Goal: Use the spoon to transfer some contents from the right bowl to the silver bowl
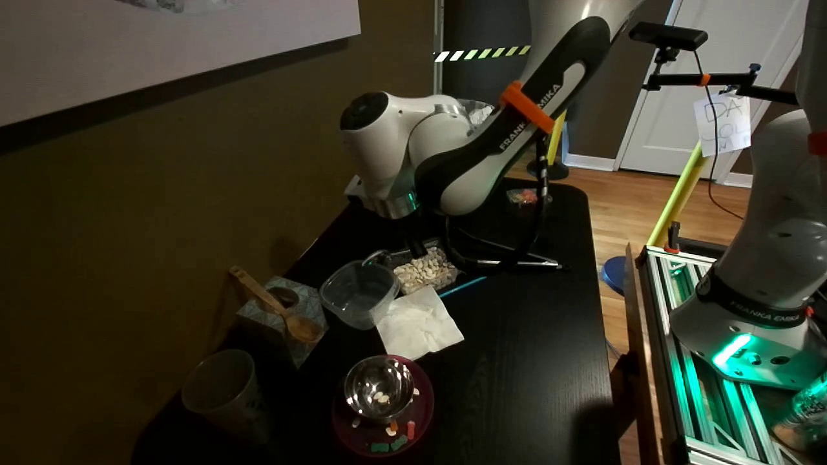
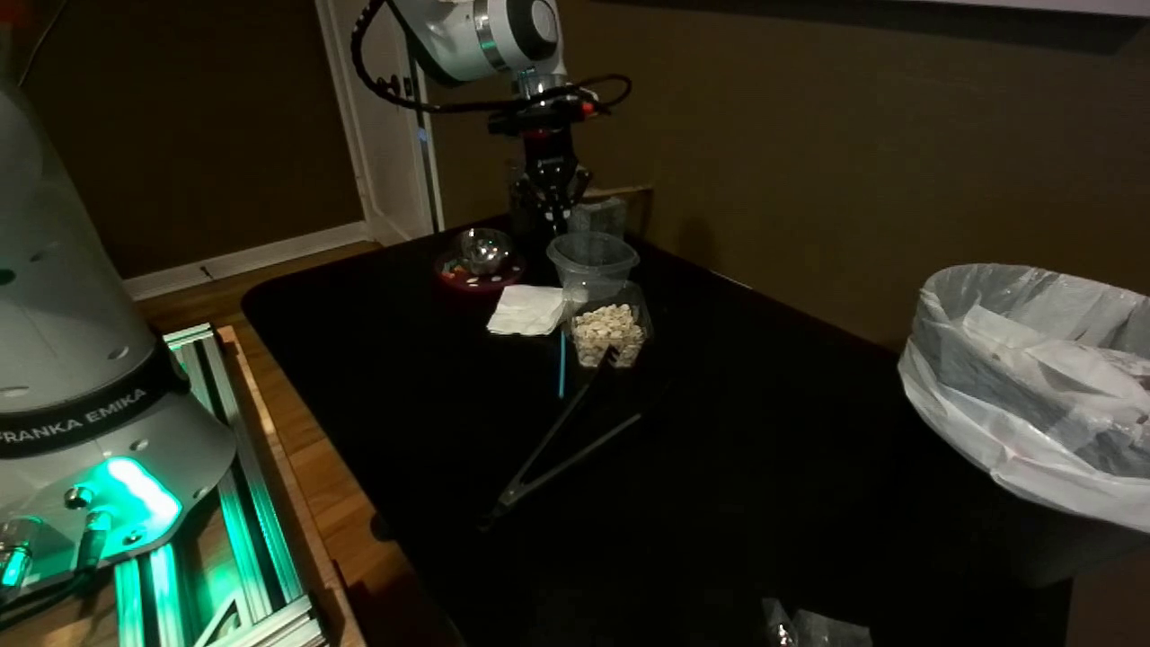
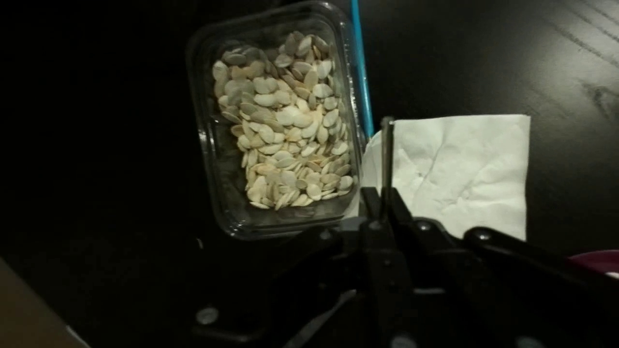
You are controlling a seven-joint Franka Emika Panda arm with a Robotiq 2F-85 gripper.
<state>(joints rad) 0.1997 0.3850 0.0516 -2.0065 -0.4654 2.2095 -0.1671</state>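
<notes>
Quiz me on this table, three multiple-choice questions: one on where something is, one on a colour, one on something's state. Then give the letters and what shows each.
1) Where is the wooden spoon, relative to the patterned box?
A) Underneath it
B) On top of it
C) Well away from it

2) What colour is the stick beside the seed tub?
A) Blue
B) Red
C) Yellow

3) How is the silver bowl?
A) Upside down
B) Mouth up, filled to the rim
C) Mouth up, nearly empty

1 B: an exterior view shows it lying across the box's top.
2 A: it looks blue in all three views.
3 C: in an exterior view its inside shows, with just a few pale pieces at the bottom.
</notes>
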